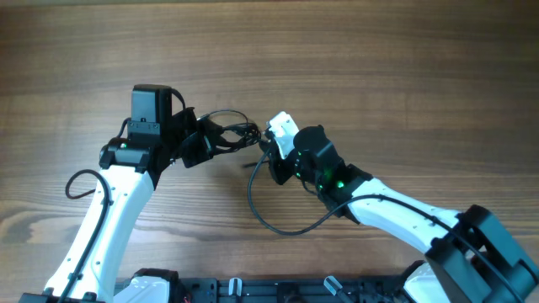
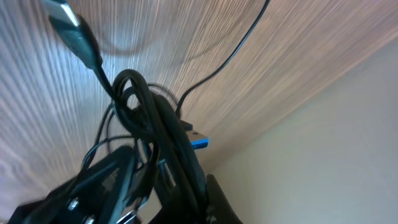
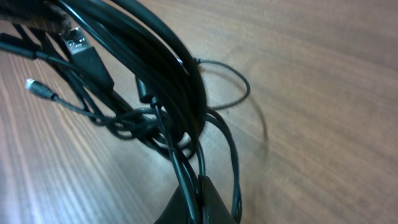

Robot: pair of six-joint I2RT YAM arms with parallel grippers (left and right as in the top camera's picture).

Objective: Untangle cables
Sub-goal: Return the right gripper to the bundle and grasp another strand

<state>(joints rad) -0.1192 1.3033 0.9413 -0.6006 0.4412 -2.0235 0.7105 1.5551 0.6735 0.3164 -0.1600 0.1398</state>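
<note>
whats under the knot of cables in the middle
Bare wooden table shows under the cables, with one thin loop sticking out over it. Whatever sits directly beneath the knot is covered by the cords themselves.

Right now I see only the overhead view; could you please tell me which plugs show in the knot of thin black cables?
Observer: The left wrist view shows a flat plug with a blue tongue poking out of the knot of thin black cables.
Operator: Thank you; are there any others?
Observer: The right wrist view shows a slim silver-tipped pin plug sticking out to the left of the knot.
</note>
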